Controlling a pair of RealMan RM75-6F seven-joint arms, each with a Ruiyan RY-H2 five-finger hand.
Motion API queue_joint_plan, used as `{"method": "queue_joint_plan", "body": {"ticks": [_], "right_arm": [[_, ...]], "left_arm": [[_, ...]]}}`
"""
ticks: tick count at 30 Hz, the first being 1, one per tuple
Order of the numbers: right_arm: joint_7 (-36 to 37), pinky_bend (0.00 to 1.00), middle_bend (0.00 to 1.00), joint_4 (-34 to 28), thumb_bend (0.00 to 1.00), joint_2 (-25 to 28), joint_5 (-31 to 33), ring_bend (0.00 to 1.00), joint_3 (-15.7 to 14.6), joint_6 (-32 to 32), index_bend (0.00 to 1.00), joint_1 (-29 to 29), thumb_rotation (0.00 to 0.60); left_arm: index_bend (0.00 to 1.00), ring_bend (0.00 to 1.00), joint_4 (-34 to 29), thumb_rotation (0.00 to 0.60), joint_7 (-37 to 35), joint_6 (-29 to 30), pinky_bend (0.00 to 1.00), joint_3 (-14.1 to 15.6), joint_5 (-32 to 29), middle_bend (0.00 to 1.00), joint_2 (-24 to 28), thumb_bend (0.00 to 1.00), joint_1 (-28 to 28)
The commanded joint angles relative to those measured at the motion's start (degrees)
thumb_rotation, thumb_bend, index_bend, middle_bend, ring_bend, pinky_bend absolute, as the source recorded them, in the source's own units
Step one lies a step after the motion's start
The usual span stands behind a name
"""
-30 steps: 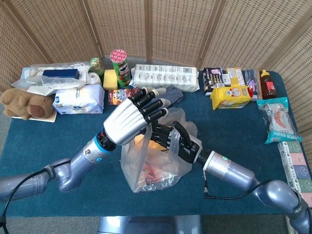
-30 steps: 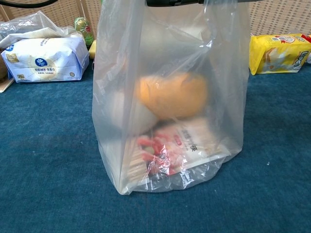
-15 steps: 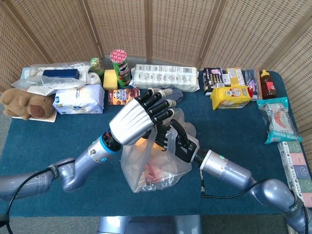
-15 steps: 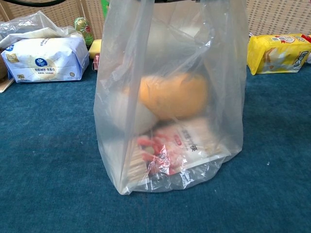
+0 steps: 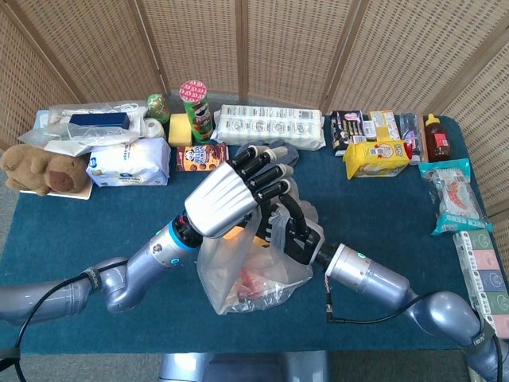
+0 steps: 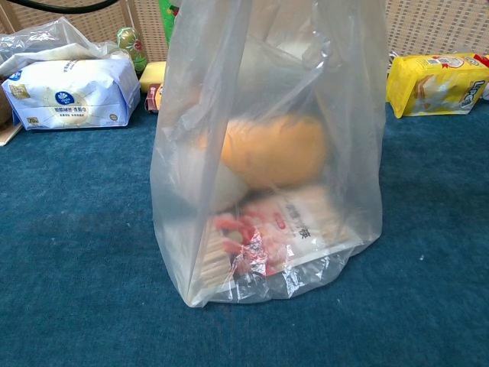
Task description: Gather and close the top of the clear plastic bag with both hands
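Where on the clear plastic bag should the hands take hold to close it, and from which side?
Grip the clear plastic bag at its loose top film, above the orange item, not the full bottom. It stands upright with slack plastic up there. Bring the left hand and right hand in from opposite sides, squeezing inward.

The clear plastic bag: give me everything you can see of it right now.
The clear plastic bag is thin, crinkled, see-through film, standing upright mid-table on the blue cloth. Inside, an orange rounded item lies above a flat red-and-white printed packet at the bottom. Its top is drawn upward and bunched between the left hand, which covers it from above, and the dark right hand, pressing in from the side. Whether the mouth is fully closed cannot be told.
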Motion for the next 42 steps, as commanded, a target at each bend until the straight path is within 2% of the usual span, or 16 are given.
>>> {"method": "queue_joint_plan", "body": {"ticks": [1, 20, 33, 42], "right_arm": [[0.2, 0.03, 0.25, -0.1, 0.16, 0.0, 0.0, 0.13, -0.2, 0.0, 0.24, 0.1, 0.129], [1.2, 0.04, 0.26, -0.4, 0.16, -0.2, -0.5, 0.15, -1.3, 0.7, 0.25, 1.1, 0.124], [1.6, 0.1, 0.32, -1.2, 0.16, 0.4, -0.8, 0.23, -2.0, 0.2, 0.3, 1.1, 0.126], [1.7, 0.11, 0.33, -1.2, 0.16, 0.0, -0.8, 0.24, -2.1, 0.4, 0.32, 1.4, 0.123]], "left_arm": [[0.41, 0.21, 0.0, 0.6, 0.1, 0.0, 0.3, -0.1, -0.1, 0.37, -0.1, 0.2, -0.2], [0.41, 0.21, 0.5, 0.6, 0.8, 0.0, 0.3, 0.1, -0.6, 0.37, -0.6, 0.19, -0.8], [0.4, 0.2, 1.0, 0.6, 1.1, 0.1, 0.3, 0.0, -1.4, 0.36, -1.2, 0.19, -1.1], [0.4, 0.2, 1.2, 0.6, 0.7, 0.2, 0.3, 0.1, -1.5, 0.36, -1.5, 0.19, -1.2]]}}
